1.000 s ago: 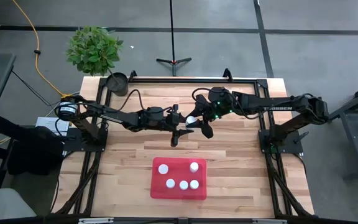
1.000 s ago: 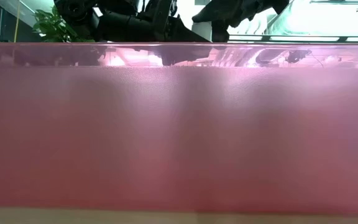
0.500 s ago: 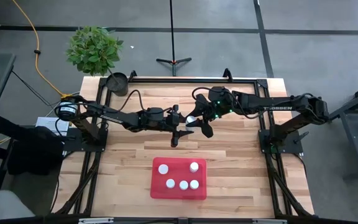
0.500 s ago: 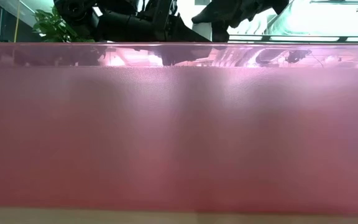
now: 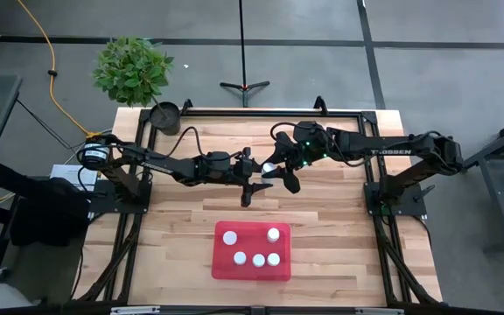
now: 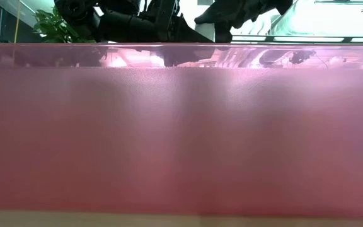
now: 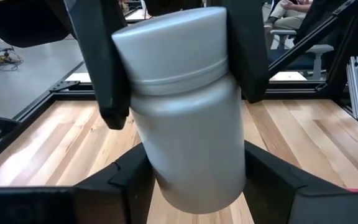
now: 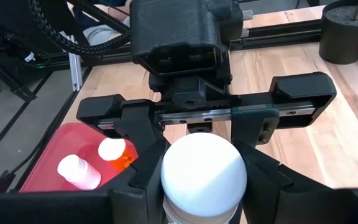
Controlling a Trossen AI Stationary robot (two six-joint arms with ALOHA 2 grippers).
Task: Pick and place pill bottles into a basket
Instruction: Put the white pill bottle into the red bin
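Counted five pill bottles lying in the red basket at the near side of the bench: two along its far side, three in a row along its near side. Judged that part of the job done.

Saw a sixth bottle, white-capped, up in the air over the middle of the bench, beyond the basket's far edge and well apart from it. Found the right pincer shut tight on that bottle, gripping it just below the cap. Found the left pincer facing it head-on from the other side, set about the bottle's lower body. Could not tell whether the left pincer had hold of the bottle or merely flanked it.

Spotted no other bottle loose on the bench in the high view. Learned little from the low view, filled almost wholly by the basket's red wall.

Reckoned the task near its end, with five of six placed. Left to do, by the look of it: settle which arm carries the last bottle, bring it over the basket and let it go among the others.
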